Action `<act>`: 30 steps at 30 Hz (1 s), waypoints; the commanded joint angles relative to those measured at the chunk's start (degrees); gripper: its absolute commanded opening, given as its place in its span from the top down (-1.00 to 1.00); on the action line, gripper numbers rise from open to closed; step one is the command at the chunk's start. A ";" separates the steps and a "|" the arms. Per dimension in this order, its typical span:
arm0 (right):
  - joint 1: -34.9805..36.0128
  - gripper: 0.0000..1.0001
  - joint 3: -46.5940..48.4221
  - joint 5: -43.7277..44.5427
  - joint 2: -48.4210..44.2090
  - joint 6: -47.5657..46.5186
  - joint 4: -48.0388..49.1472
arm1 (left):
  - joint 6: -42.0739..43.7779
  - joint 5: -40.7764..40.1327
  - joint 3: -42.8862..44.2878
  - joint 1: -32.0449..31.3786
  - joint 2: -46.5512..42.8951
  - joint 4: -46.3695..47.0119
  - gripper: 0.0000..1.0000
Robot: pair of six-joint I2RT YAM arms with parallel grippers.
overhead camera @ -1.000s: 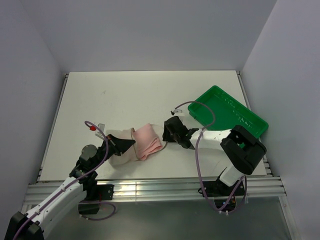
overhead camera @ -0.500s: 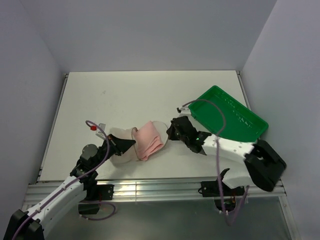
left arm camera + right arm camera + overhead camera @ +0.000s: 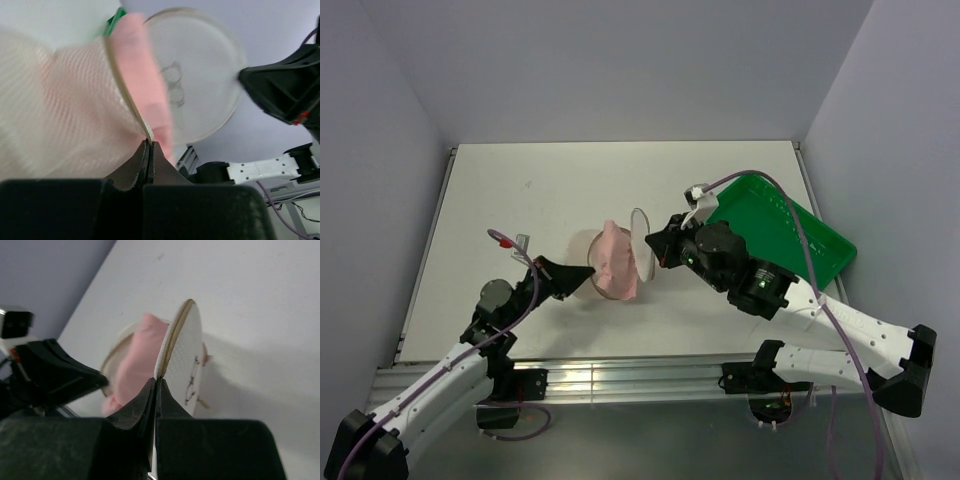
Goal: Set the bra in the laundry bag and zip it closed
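Observation:
The laundry bag (image 3: 642, 243) is lifted off the table, its two mesh discs held apart. The pale pink bra (image 3: 617, 259) sits between the discs. My left gripper (image 3: 588, 271) is shut on the rim of the left disc (image 3: 75, 120), with the bra (image 3: 145, 80) just beyond it. My right gripper (image 3: 653, 247) is shut on the rim of the right disc (image 3: 185, 347), which stands almost upright and carries a small dark mark. The bra (image 3: 137, 357) shows left of that disc in the right wrist view.
A green rectangular tray (image 3: 780, 225) lies at the right of the white table (image 3: 550, 190), close behind my right arm. Grey walls enclose the table on three sides. A metal rail runs along the near edge.
Both grippers have risen and lifted the bag off the table. The right disc has swung up to nearly upright, closing toward the left disc with the bra between them.

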 commanded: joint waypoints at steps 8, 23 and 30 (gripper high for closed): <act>-0.44 1.00 19.86 6.21 0.74 -9.86 -16.04 | 9.17 -6.44 16.79 0.12 -5.18 -20.97 1.00; -1.32 1.00 17.95 -0.45 0.54 -8.56 -14.02 | 17.90 -10.65 24.54 -1.91 3.59 -35.22 0.99; -1.94 1.00 19.60 -0.21 0.37 -8.73 -15.24 | 19.12 -16.19 23.59 -5.86 5.00 -41.21 1.00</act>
